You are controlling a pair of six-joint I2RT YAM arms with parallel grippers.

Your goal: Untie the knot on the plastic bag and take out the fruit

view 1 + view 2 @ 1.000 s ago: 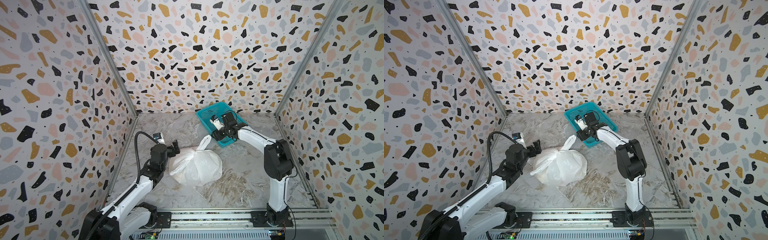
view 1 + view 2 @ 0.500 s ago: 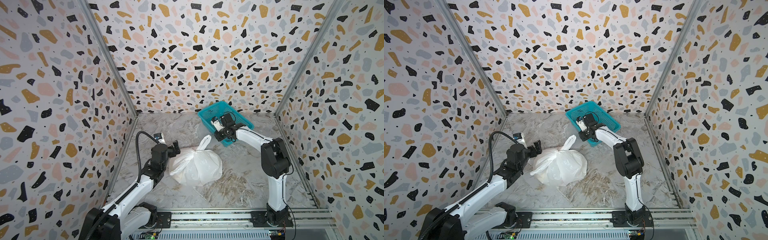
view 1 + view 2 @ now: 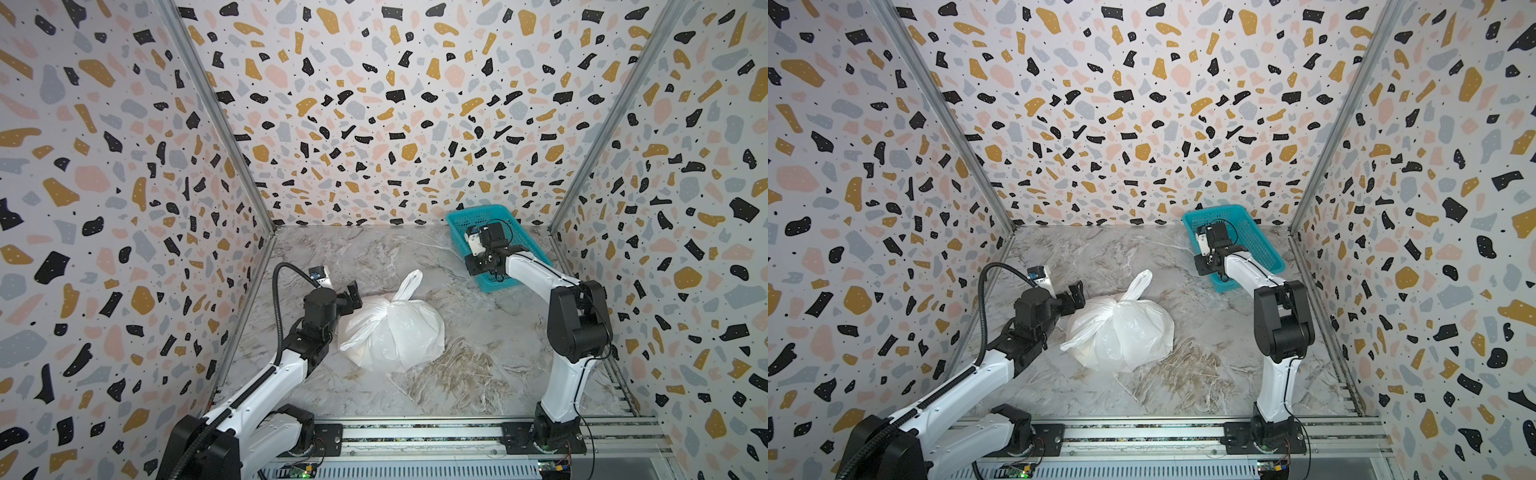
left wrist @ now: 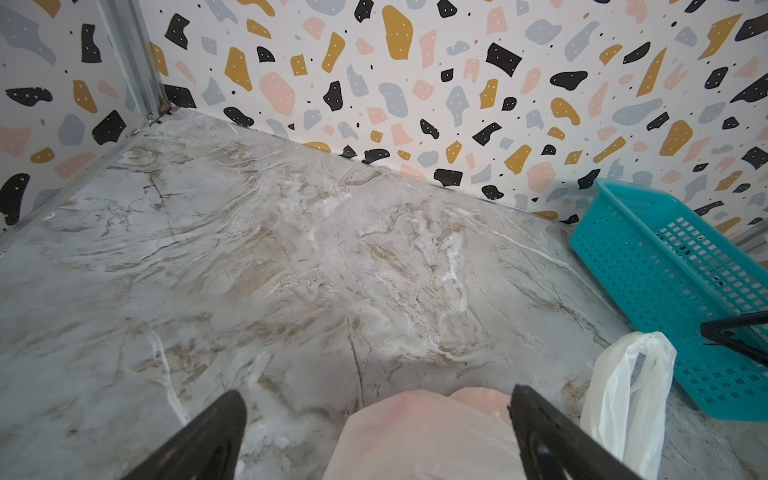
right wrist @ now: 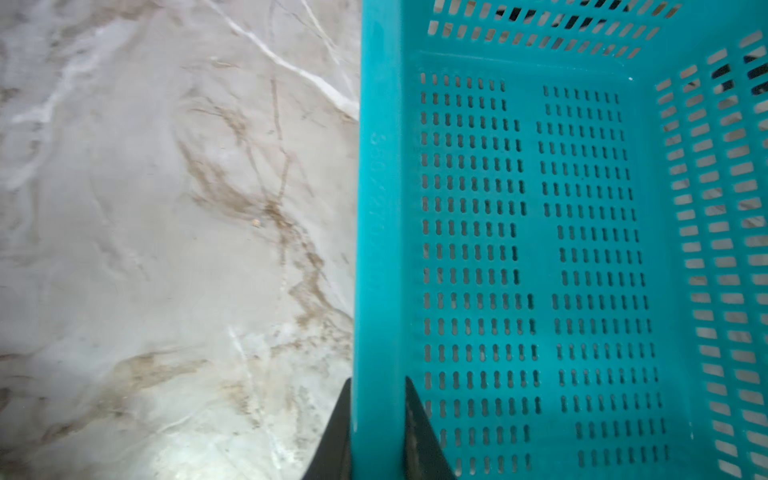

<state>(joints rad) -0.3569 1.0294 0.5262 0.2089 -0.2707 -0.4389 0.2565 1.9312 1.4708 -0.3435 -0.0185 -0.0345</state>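
Jaws of the right gripper [image 5: 378, 415] are clenched on the rim of the teal basket [image 5: 379, 187]; the left gripper [image 4: 374, 419] stands wide apart, just beside the plastic bag [image 3: 395, 332]. Risk: pulling may tip the basket, or the thin rim may slip free. The bag sits mid-table [image 3: 490, 316], well apart from the basket. It is white and crinkly, its knot [image 3: 388, 306] tied, one loop upright.
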